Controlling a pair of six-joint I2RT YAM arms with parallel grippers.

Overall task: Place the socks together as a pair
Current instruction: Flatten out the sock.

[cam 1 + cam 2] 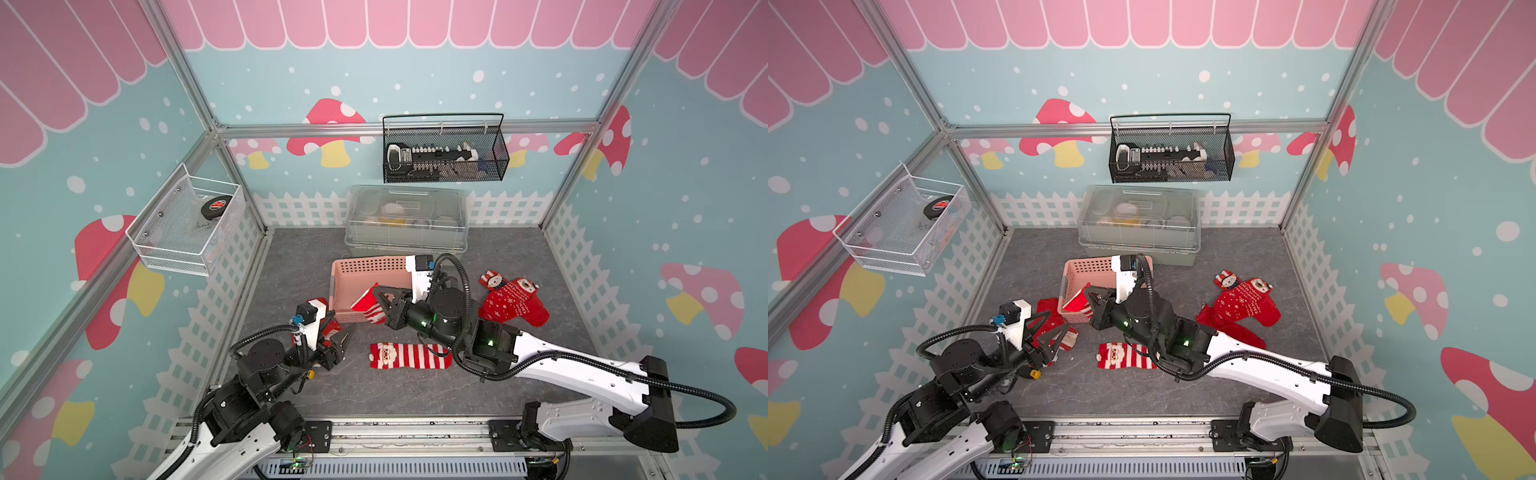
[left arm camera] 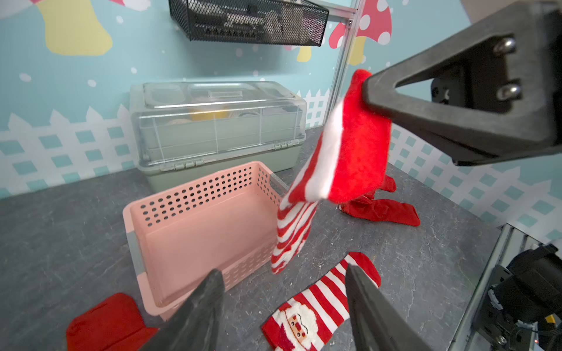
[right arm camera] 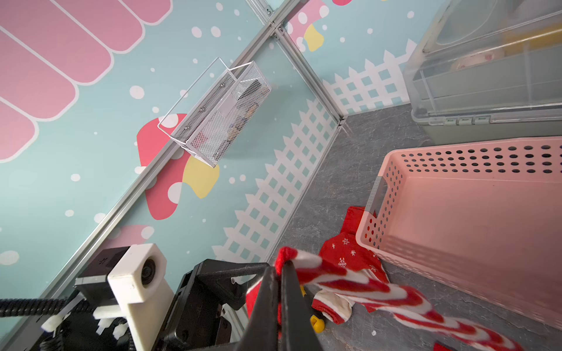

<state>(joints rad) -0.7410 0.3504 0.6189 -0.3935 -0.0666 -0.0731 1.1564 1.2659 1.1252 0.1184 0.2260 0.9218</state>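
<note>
My right gripper (image 1: 376, 291) (image 3: 281, 267) is shut on the toe end of a red-and-white striped sock (image 1: 368, 305) (image 2: 349, 152). The sock hangs in the air over the front edge of the pink basket (image 1: 365, 266). A matching striped sock with a Santa face (image 1: 409, 356) (image 2: 316, 307) lies flat on the floor in front. My left gripper (image 1: 345, 338) (image 2: 282, 270) is open and empty, hovering left of the Santa sock. Beneath it lies a red snowflake sock (image 1: 1054, 318) (image 3: 346, 252). Several more red snowflake socks (image 1: 513, 301) are piled at the right.
A clear-lidded storage box (image 1: 407, 220) stands behind the pink basket. A black wire basket (image 1: 444, 149) hangs on the back wall and a white mesh basket (image 1: 187, 220) on the left wall. Grey floor lies bare along the front.
</note>
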